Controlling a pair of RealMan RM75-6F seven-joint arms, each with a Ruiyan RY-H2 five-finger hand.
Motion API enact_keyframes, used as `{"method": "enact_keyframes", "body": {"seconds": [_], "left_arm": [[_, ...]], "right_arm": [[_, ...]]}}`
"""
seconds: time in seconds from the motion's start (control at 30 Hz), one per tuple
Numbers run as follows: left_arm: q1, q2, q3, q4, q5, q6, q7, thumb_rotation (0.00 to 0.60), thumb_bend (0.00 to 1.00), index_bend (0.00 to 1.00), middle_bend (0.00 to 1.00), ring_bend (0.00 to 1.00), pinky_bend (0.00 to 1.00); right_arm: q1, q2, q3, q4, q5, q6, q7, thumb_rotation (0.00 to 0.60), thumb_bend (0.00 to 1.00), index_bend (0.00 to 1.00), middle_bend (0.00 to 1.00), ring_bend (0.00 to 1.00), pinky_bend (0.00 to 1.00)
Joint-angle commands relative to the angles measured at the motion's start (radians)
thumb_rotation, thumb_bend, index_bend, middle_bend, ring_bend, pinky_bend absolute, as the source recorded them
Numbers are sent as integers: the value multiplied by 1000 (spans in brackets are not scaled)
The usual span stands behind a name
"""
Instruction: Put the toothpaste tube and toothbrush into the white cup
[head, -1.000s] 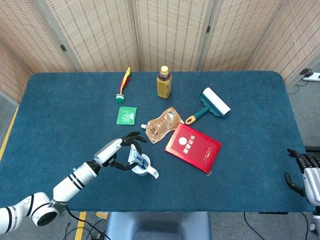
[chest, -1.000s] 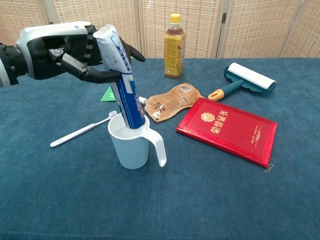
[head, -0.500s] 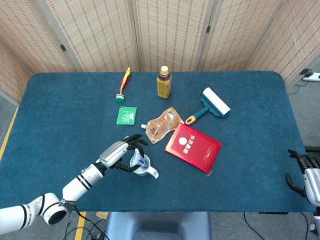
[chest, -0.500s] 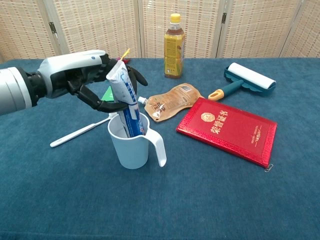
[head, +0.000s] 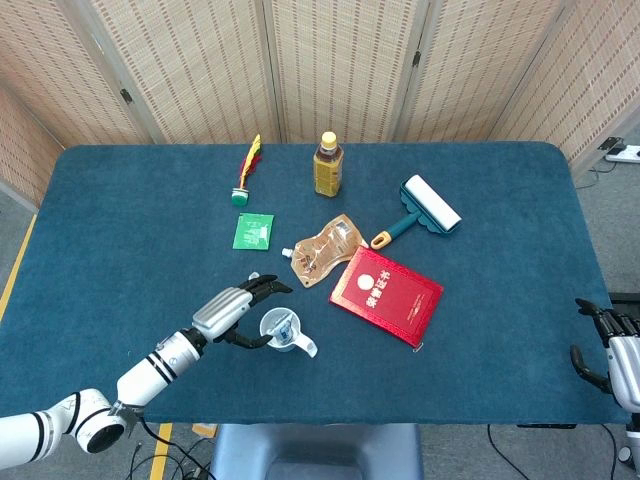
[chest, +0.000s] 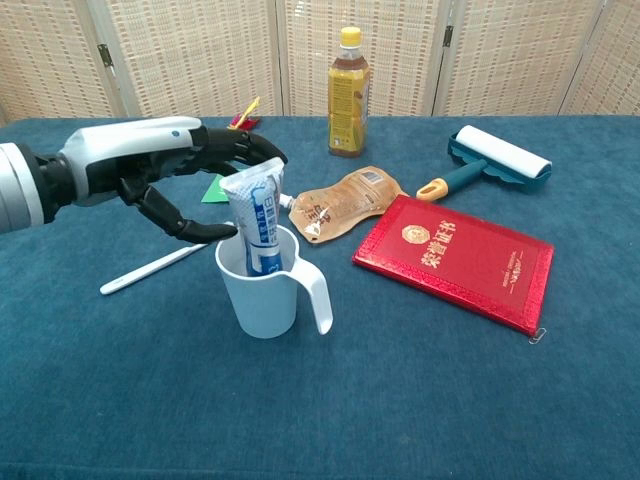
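The tube (chest: 255, 222) stood in the cup (chest: 262, 290), its crimped end up and leaning a little left, its lower part down inside; from the head view only its top showed in the cup's (head: 281, 331) mouth. It was white with blue and red print, but no words on it could be read. The brush (chest: 160, 260) lay flat on the table (chest: 420, 400) just left of the cup, its head near the rim.

The left hand (chest: 175, 170) hung beside the tube with its fingers (chest: 245, 150) spread apart above and behind the tube top, and the thumb tip close to the tube's left side; whether it touched could not be told. Nothing was gripped. In the head view the left hand (head: 235, 308) sat just left of the cup. The right hand (head: 608, 345) showed only at the right edge of the head view, off the table; how its fingers lay could not be told.

A red booklet (chest: 455, 262) with a gold emblem and gold Chinese characters lay right of the cup; the large characters read 荣誉证书. Beyond it were a lint roller (chest: 490, 160), a brown pouch (chest: 345, 200), a bottle (chest: 346, 95) with a yellow cap and an unreadable label, a green card (head: 254, 230) and a shuttlecock (head: 246, 170).
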Motion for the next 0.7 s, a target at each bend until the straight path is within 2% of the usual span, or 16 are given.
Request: {"method": "enact_keyframes", "body": {"seconds": [0.03, 0.33, 0.7], "left_arm": [[3, 20, 5, -15, 4, 3, -3, 600, 376, 133, 164, 53, 138], [36, 115, -19, -58, -23, 60, -60, 600, 376, 139, 161, 51, 138], [88, 182, -38, -21, -92, 94, -129, 600, 376, 239, 161, 55, 138]], "right_arm": [[-1, 0, 0, 1, 1, 1, 2, 600, 343, 174, 299, 247, 249], [-3, 2, 0, 2, -1, 5, 8, 600, 343, 174, 299, 247, 249], [-4, 1, -1, 1, -5, 6, 6, 600, 343, 174, 299, 247, 249]]}}
